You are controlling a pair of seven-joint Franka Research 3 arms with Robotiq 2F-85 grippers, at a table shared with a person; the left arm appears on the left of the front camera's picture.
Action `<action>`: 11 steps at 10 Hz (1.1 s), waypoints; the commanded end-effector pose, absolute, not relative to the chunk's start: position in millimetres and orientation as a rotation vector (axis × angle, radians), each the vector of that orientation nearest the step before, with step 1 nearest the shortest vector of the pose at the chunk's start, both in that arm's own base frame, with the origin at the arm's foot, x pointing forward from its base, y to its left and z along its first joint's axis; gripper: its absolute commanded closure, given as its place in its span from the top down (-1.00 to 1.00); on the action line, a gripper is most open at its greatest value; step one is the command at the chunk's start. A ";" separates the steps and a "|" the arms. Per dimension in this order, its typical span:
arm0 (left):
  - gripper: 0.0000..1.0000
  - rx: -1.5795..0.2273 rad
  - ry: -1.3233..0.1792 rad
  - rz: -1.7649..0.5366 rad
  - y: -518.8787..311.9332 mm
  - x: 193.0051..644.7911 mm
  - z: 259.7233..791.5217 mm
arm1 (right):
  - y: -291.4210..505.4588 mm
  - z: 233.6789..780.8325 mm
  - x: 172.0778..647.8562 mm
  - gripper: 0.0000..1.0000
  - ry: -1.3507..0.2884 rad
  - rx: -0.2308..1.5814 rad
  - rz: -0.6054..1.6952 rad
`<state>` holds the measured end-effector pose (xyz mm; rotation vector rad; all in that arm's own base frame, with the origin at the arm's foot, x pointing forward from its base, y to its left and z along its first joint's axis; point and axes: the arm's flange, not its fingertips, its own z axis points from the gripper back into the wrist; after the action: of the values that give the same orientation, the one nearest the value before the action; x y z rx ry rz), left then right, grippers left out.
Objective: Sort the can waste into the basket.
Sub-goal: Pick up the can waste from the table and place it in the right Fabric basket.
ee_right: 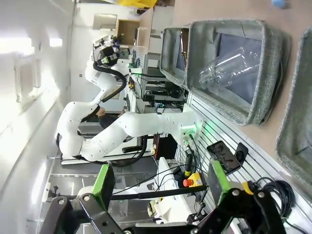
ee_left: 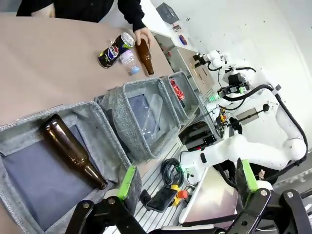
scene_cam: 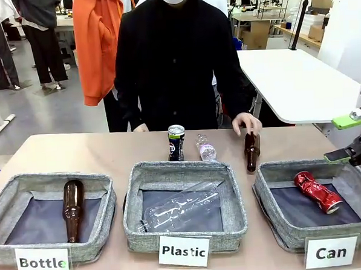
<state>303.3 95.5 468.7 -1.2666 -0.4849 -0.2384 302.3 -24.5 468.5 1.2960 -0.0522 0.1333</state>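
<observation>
Red can: the shiny red dented metal can [scene_cam: 317, 191] lies on its side inside the basket. Its long axis slants far-left to near-right, silver end nearest.
Dark can: the navy-black printed metal can [scene_cam: 176, 142] stands upright, silver top up, on the table [scene_cam: 78, 152] behind the middle basket [scene_cam: 170, 167].
Basket: the grey woven-fabric rectangular basket [scene_cam: 285, 169] is rightmost and labelled "Can".
Grippers: the left gripper [ee_left: 187, 179] and right gripper [scene_cam: 345, 138] are both spread wide and empty.

place: robotics lab | signs: emergency-stop button [ee_right: 188, 182], cables [ee_left: 170, 171], white worktable [scene_cam: 299, 83]

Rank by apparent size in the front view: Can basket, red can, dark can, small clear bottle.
Can basket
red can
dark can
small clear bottle
The red can lies nearer the camera, so its rank is unsure.
</observation>
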 end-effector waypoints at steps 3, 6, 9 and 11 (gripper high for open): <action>1.00 -1.267 -0.475 -0.248 99.8 299.3 469.3 | -23.5 469.2 301.7 1.00 -0.050 1.299 0.140; 1.00 -1.267 -0.475 -0.248 99.8 299.3 469.3 | -23.5 469.2 301.7 1.00 -0.050 1.299 0.140; 1.00 -1.267 -0.475 -0.248 99.8 299.3 469.3 | -15.5 491.4 328.8 1.00 -0.167 1.081 0.210; 1.00 -1.267 -0.475 -0.248 99.8 299.3 469.3 | 8.6 501.3 367.5 1.00 -0.190 0.832 0.209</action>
<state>302.1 98.1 467.3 -1.2684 -0.4816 -0.2317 344.4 -1.9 506.5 0.9756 -0.1847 0.2330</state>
